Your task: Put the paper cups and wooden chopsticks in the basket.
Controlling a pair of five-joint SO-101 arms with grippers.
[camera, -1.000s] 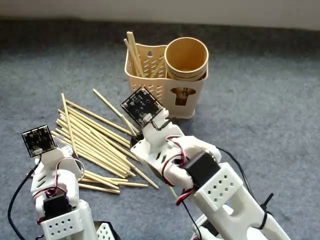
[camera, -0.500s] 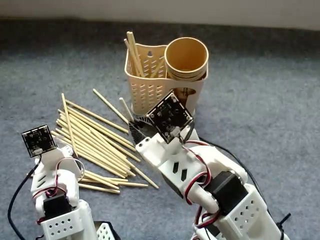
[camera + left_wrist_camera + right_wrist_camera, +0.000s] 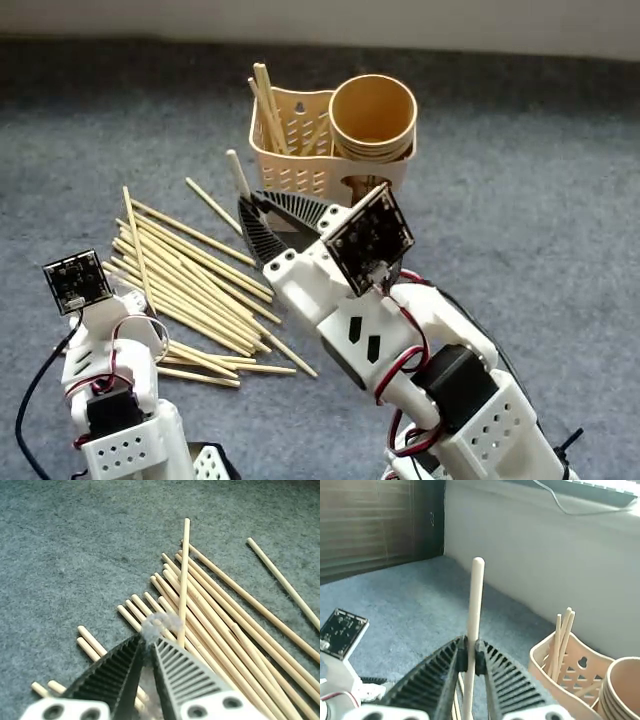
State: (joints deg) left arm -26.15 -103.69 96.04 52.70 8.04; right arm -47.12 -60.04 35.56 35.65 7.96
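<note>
A cream basket point(image 3: 300, 165) stands at the back of the grey carpet with stacked paper cups point(image 3: 373, 118) and a few chopsticks point(image 3: 267, 105) inside. My right gripper point(image 3: 250, 205) hangs just in front of the basket, shut on one chopstick point(image 3: 474, 615) that points upward. The basket point(image 3: 570, 680) and the cups point(image 3: 622, 690) sit beyond it in the right wrist view. A pile of chopsticks point(image 3: 190, 280) lies on the carpet to the left. My left gripper point(image 3: 150, 637) is shut with nothing held, its tips just over the pile point(image 3: 210, 625).
A pale wall point(image 3: 545, 555) runs behind the carpet. The left arm's camera board point(image 3: 77, 280) stands at the near left. Bare carpet point(image 3: 540, 230) lies right of the basket.
My right gripper has lifted the chopstick off the pile and swung it up and back toward the basket. The left arm has stayed still.
</note>
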